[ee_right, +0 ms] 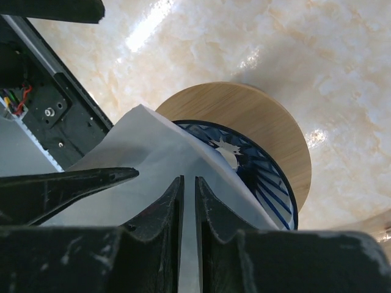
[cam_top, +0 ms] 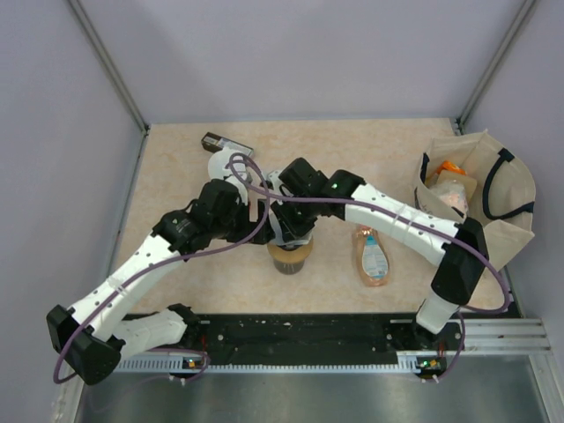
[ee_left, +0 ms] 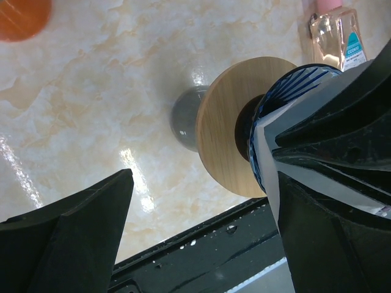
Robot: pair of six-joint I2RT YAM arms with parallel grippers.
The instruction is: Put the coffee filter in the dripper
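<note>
**Right gripper.** The right gripper (ee_right: 188,190) has its jaws nearly together, clamped on the coffee filter (ee_right: 143,162). The black fingers (ee_right: 160,229) are matte and scuffed, and only a thin slit shows between them.

**Coffee filter.** The filter is thin white paper, smooth, folded flat with a pointed upper corner. It hangs in the right jaws directly at the mouth of the dripper (ee_right: 269,177), and its far edge overlaps the near rim. Whether the paper sits inside the cone cannot be told.

**Dripper.** The dripper is a dark blue cone with fine radial ribs on its inner wall. It is set in a round, flat collar of pale wood with a visible grain. In the left wrist view a smooth, glossy grey body (ee_left: 183,119) shows beneath the collar. The dripper (cam_top: 292,254) stands near the middle of the table (cam_top: 352,150), close to the near edge.

**Left gripper.** The left gripper (ee_left: 204,176) has its jaws wide apart and grips nothing. It sits just beside the dripper (ee_left: 241,125).

**Surroundings.**
- The table surface is beige, marbled and glossy.
- A clear plastic bottle (cam_top: 372,256) lies flat to the right of the dripper.
- A soft cream tote bag (cam_top: 498,198) with dark handles slumps at the right edge.
- A small dark box (cam_top: 226,143) lies at the far left.
</note>
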